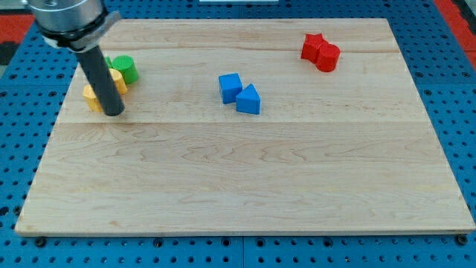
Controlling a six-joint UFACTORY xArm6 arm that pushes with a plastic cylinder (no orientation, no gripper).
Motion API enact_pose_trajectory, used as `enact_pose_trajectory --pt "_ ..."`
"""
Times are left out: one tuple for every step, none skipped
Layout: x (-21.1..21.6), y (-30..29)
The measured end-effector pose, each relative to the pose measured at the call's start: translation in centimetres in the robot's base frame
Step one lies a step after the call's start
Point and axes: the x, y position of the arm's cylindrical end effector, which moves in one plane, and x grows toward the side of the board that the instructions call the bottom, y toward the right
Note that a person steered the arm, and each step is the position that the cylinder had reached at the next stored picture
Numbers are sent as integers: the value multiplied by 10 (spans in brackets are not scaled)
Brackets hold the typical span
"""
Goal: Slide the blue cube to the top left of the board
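The blue cube (230, 86) sits near the middle of the wooden board (245, 186), a little above centre. A blue triangular block (249, 100) touches it on its lower right. My tip (114, 112) rests on the board at the view's left, far left of the blue cube. The dark rod rises from the tip toward the view's top left and hides part of the yellow blocks (94, 96) behind it.
A green cylinder (124, 68) and another green block mostly hidden by the rod stand just above the yellow blocks at the left. A red star-shaped block (313, 46) and a red cylinder (327, 56) touch each other at the top right.
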Motion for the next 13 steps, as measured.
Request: enact_pose_trajectory --pt "12 41" --pt "16 61" --pt "16 68" --pt "16 76" --pt "16 86" --pt "16 86" --pt "16 89" --pt "16 91" --pt "16 97" --pt "16 104" --pt "16 113" --pt "16 123" --pt "16 135"
